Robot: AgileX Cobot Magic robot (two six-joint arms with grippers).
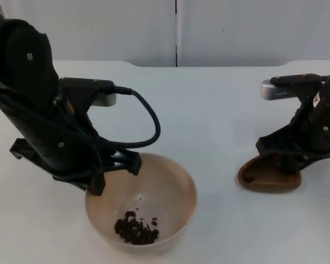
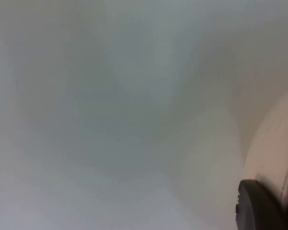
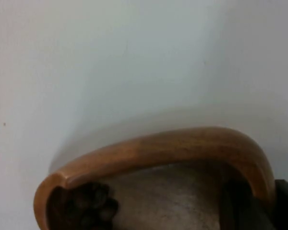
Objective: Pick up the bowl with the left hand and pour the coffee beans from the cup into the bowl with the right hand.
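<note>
A cream bowl (image 1: 165,190) sits low at the front of the table with a small heap of coffee beans (image 1: 135,230) in its bottom. My left gripper (image 1: 111,175) is shut on the bowl's left rim. In the left wrist view, one black fingertip (image 2: 260,207) lies against the pale bowl wall (image 2: 273,153). I cannot tell whether the bowl is off the table. At the right stands a brown wooden cup (image 1: 268,177), and my right gripper (image 1: 290,164) is shut on its rim. The right wrist view shows the cup rim (image 3: 173,143) and a few beans (image 3: 93,203) inside.
The white table top (image 1: 209,110) runs back to the grey partition wall (image 1: 154,27). Open table lies between the bowl and the cup.
</note>
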